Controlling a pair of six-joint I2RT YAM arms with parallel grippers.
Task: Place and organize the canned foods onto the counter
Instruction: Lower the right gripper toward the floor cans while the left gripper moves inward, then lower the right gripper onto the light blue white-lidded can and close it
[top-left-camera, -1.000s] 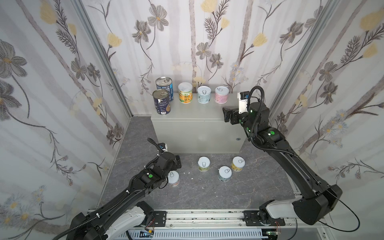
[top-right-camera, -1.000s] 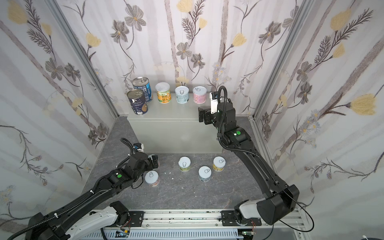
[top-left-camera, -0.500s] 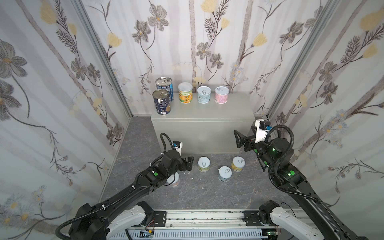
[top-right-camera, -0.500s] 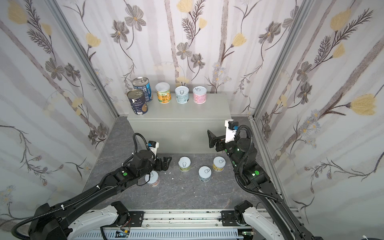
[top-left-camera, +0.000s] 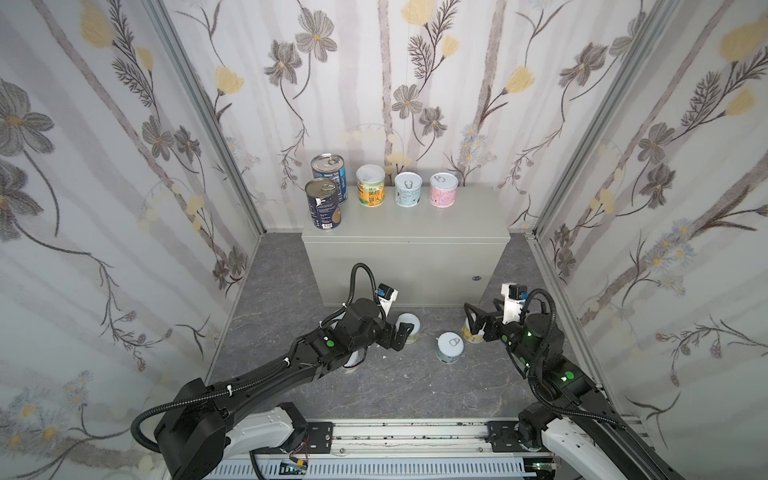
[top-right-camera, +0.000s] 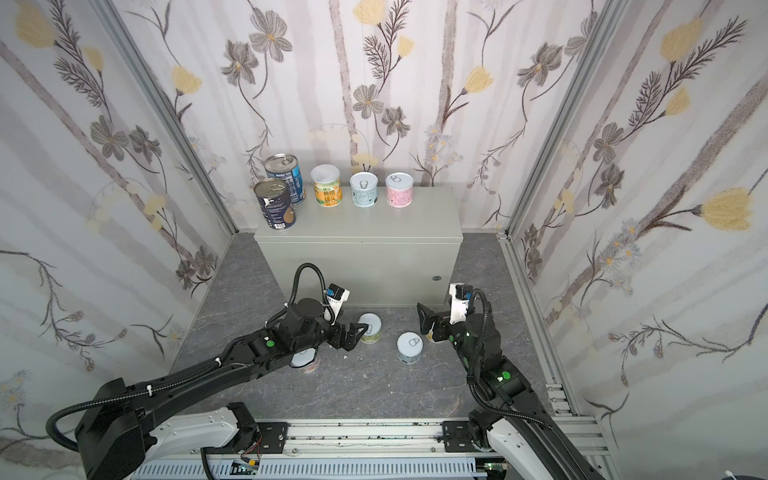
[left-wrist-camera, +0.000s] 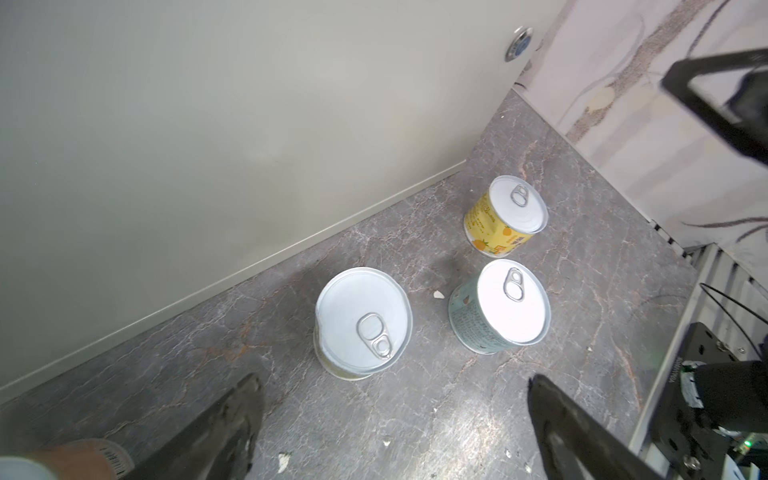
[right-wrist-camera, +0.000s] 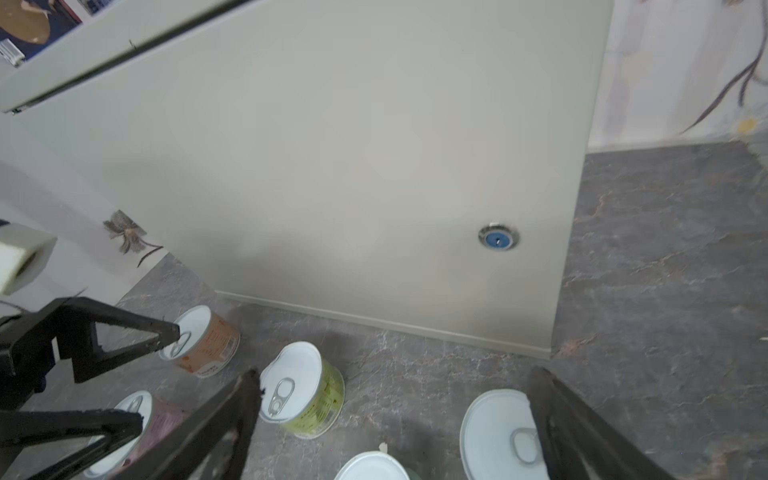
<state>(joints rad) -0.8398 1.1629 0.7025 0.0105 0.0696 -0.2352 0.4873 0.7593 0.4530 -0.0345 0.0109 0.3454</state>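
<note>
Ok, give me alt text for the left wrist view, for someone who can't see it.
The open, empty left tool hangs just short of the nearest can, a short white-lidded one standing on the dark marbled floor before the front wall of the grey counter. A teal can and a yellow can stand upright beyond it.

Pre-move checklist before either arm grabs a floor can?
1. Left gripper open, empty: ok.
2. Right gripper open, empty: ok.
3. Green-label can upright, just ahead of left jaws: ok.
4. Yellow can centred between right jaws: not ok, off to one side.
5. Room on counter beside pink can: ok.
6. Teal can clear of both grippers: ok.
</note>
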